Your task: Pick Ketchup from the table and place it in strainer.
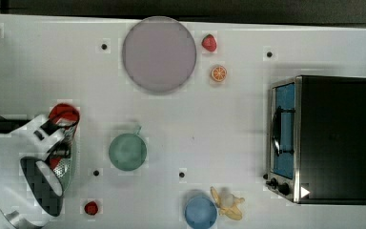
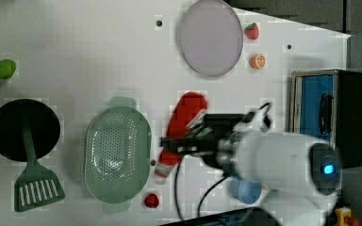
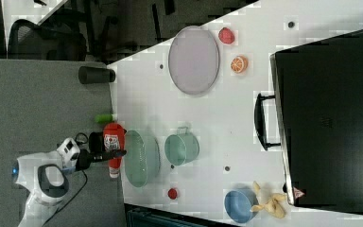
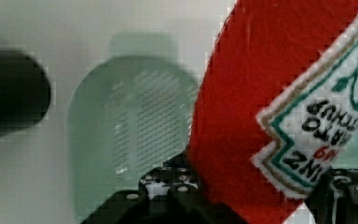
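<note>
Gripping the Ketchup (image 2: 185, 117) in our tool (image 2: 179, 142), we are holding it just beside the strainer (image 2: 117, 153).

White table (image 1: 228, 124) with strainer (image 2: 117, 153), lilac plate (image 1: 158, 54), green cup (image 1: 127, 151), toaster oven (image 1: 329, 138).
</note>
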